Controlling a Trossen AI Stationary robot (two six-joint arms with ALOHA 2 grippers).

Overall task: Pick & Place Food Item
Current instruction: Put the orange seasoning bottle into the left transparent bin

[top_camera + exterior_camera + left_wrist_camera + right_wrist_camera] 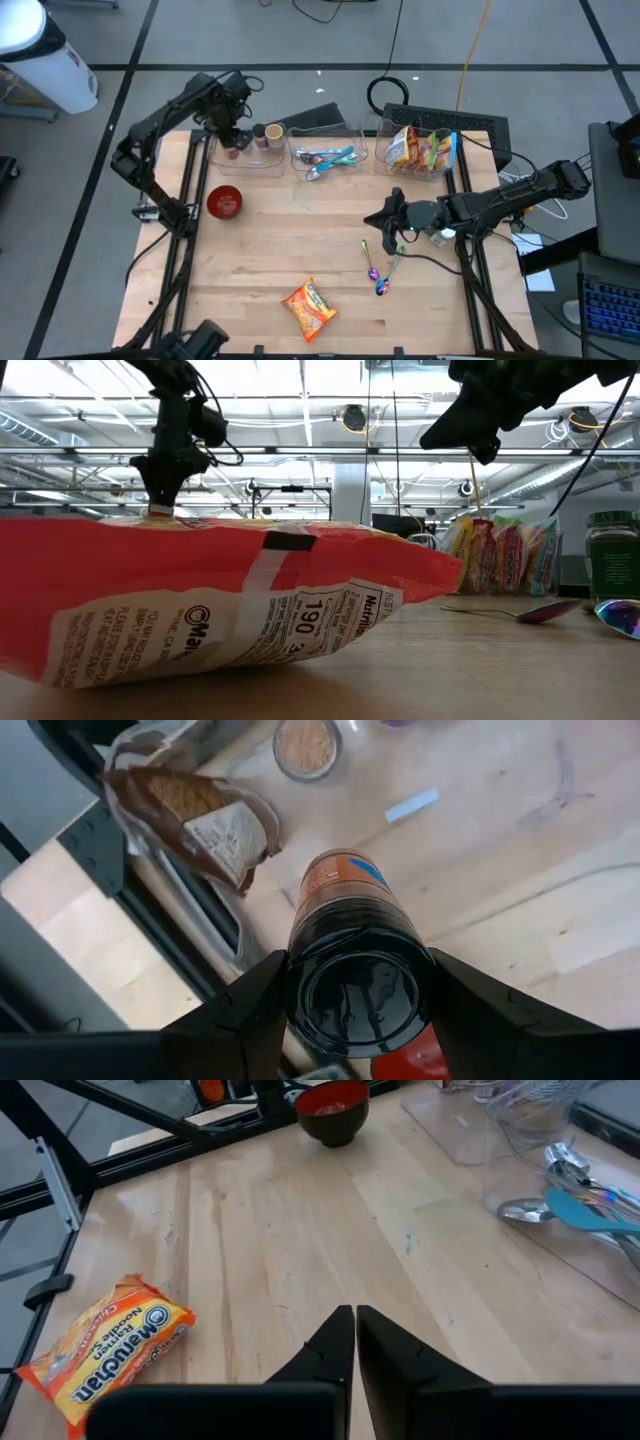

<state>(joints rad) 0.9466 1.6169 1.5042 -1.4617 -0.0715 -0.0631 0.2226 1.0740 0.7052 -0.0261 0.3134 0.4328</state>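
An orange noodle packet (308,308) lies flat on the table near its near edge; it also shows in the right wrist view (105,1355) and fills the low view (200,600). My left gripper (232,138) is at the far left over a clear bin (250,160), shut on a dark-capped bottle with an orange label (345,890). My right gripper (385,215) is shut and empty above the table's middle right; its fingers meet in its wrist view (355,1335). My left gripper pinches the bottle's black cap (360,990) between its two fingers (250,1020), one on either side. The fingers come from above, pointing down. The bottle hangs below them, a little tilted, over the bin's floor; whether its base rests there, I cannot tell.
A red bowl (224,201) stands left of centre. The left bin also holds a brown bag (190,805) and a cup (272,132). A middle bin (325,158) holds utensils, a right bin (425,150) snack packets. Spoons (378,272) lie near the right gripper.
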